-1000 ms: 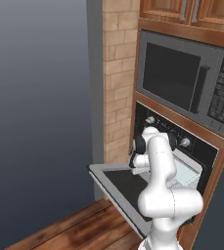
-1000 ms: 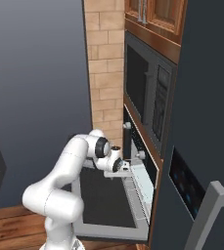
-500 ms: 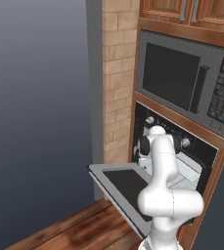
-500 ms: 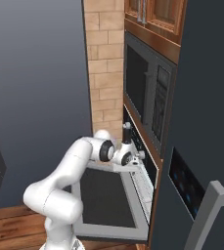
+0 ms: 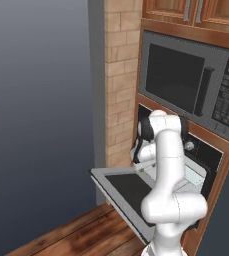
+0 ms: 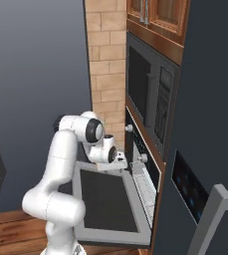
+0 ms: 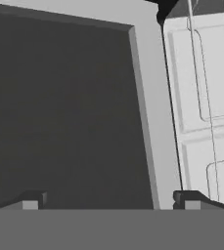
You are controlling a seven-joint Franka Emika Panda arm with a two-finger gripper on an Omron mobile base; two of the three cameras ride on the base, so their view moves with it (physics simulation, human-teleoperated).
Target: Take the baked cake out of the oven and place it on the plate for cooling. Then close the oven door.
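The oven door (image 6: 105, 199) lies dropped flat in front of me, grey frame round dark glass. Just above its far edge hangs the claw (image 7: 108, 199), jaws spread wide and holding nothing. Beyond, toward two o'clock, the oven (image 5: 196, 165) gapes open, pale inside with a wire rack (image 7: 206, 97). Higher, at twelve, sits the grey microwave (image 5: 186, 82).
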